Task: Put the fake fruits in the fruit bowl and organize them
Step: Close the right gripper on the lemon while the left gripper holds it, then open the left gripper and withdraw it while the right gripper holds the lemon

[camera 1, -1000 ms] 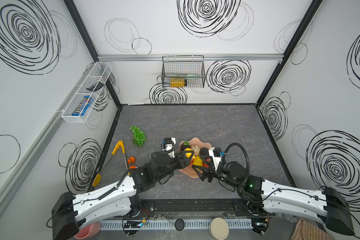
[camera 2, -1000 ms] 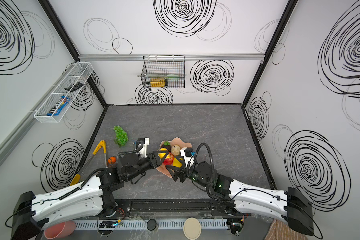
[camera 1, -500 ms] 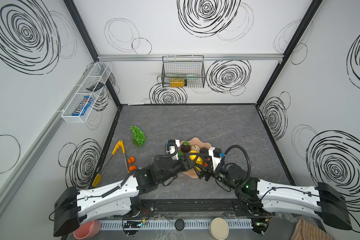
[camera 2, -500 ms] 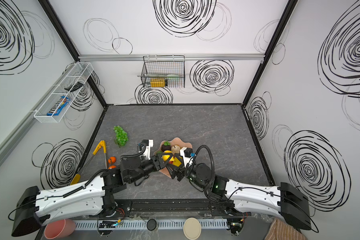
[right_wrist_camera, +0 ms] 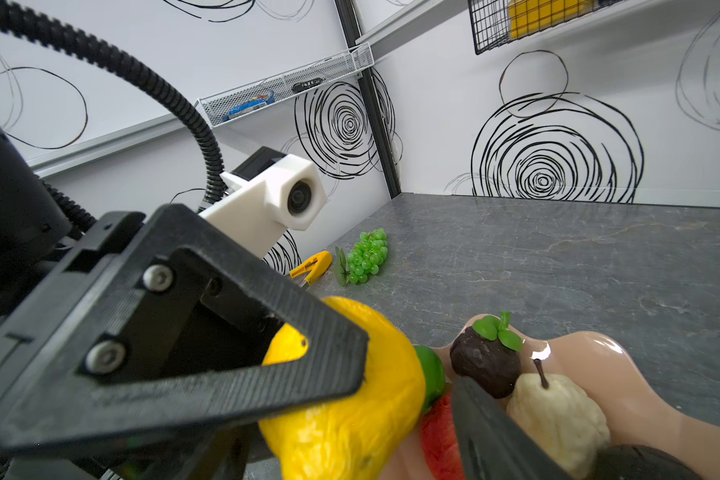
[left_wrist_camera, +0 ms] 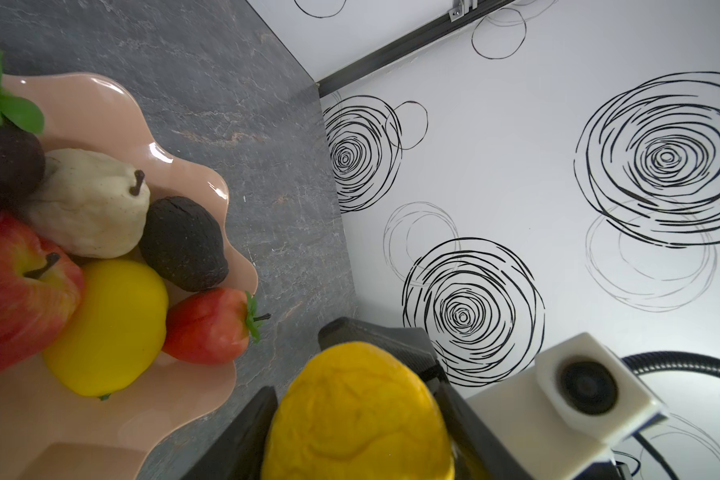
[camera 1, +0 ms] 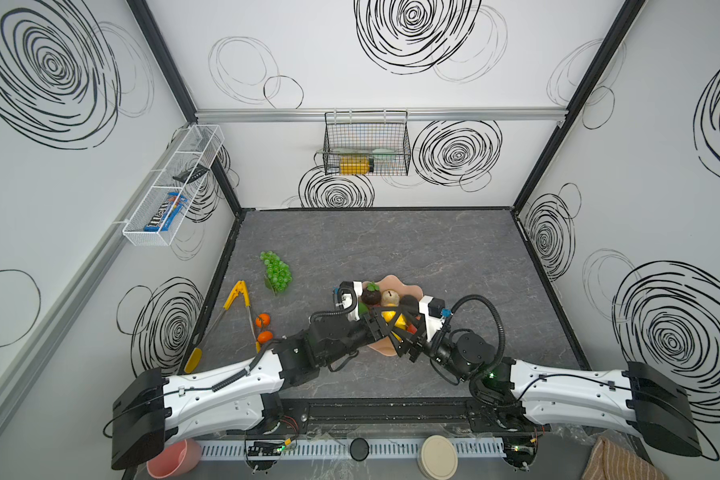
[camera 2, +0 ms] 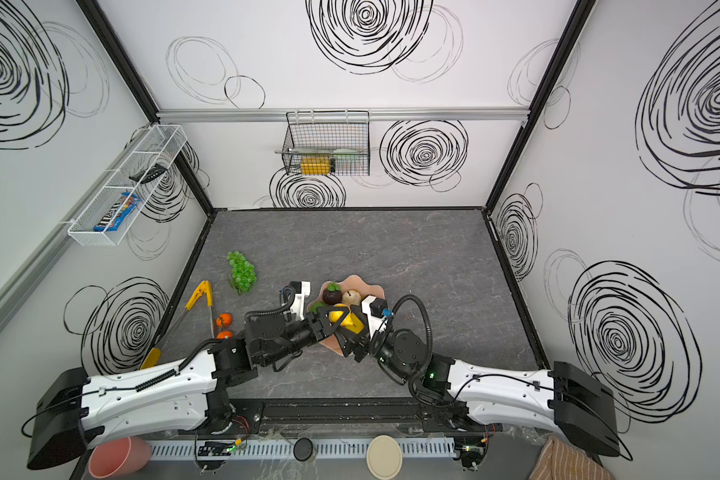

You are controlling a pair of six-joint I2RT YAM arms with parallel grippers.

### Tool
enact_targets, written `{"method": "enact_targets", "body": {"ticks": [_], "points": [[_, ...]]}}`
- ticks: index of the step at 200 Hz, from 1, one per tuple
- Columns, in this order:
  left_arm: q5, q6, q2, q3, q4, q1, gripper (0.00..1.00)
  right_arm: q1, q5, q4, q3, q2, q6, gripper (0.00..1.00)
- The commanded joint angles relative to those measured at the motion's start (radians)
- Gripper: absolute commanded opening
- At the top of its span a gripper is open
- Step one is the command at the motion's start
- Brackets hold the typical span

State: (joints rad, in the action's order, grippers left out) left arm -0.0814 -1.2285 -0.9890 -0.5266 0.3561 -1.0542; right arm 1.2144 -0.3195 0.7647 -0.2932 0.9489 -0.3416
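My left gripper (left_wrist_camera: 354, 399) is shut on a wrinkled yellow fruit (left_wrist_camera: 358, 419), held just above the near side of the fruit bowl (camera 1: 395, 279). My right gripper (right_wrist_camera: 350, 436) stands open with its fingers on either side of the same fruit (right_wrist_camera: 350, 415), and a gap shows at one finger (right_wrist_camera: 487, 428). In both top views the two grippers (camera 1: 385, 322) (camera 2: 352, 328) interlock over the bowl. Mangosteen (left_wrist_camera: 5, 166), pear (left_wrist_camera: 92, 208), avocado (left_wrist_camera: 184, 245), apple (left_wrist_camera: 13, 291), lemon (left_wrist_camera: 109, 328), strawberry (left_wrist_camera: 208, 324) and lime (right_wrist_camera: 431, 374) lie in the bowl. The grape bunch (camera 1: 276, 272) and two small oranges (camera 1: 262, 320) lie on the table at the left.
Yellow-handled tongs (camera 1: 235, 297) lie beside the oranges near the left wall. A wire basket (camera 1: 366, 145) hangs on the back wall and a white rack (camera 1: 171, 187) on the left wall. A pink cup (camera 1: 175, 457) and a round lid (camera 1: 437, 457) sit below the table's front edge.
The two grippers have drawn together over the bowl's near side. My left gripper carried the yellow fruit toward the right one, whose jaws have narrowed around it.
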Motion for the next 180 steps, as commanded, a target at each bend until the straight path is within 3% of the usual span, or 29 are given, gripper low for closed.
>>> {"method": "enact_targets", "body": {"ticks": [1, 52, 86, 104, 125, 148, 180], "points": [[0.039, -0.033, -0.014, 0.016, 0.086, -0.009, 0.65, 0.009, -0.02, 0.08, -0.005, 0.014, 0.029, 0.76], [0.025, -0.029, -0.005, 0.028, 0.079, -0.009, 0.65, 0.01, 0.009, 0.07, -0.006, 0.009, 0.03, 0.55], [0.019, -0.019, -0.003, 0.031, 0.065, 0.001, 0.65, 0.008, 0.01, 0.043, -0.009, 0.001, 0.029, 0.51], [0.023, 0.001, 0.008, 0.033, 0.052, 0.023, 0.73, 0.01, -0.002, 0.004, -0.02, -0.007, 0.023, 0.51], [0.047, 0.087, 0.043, 0.009, -0.016, 0.086, 0.89, 0.007, -0.065, -0.125, -0.054, -0.029, -0.008, 0.5], [0.023, 0.209, 0.132, -0.021, -0.177, 0.19, 1.0, -0.028, -0.08, -0.307, -0.11, -0.055, -0.027, 0.51], [-0.026, 0.36, 0.279, 0.0, -0.313, 0.363, 0.98, -0.139, -0.014, -0.414, -0.124, -0.087, -0.026, 0.5]]}}
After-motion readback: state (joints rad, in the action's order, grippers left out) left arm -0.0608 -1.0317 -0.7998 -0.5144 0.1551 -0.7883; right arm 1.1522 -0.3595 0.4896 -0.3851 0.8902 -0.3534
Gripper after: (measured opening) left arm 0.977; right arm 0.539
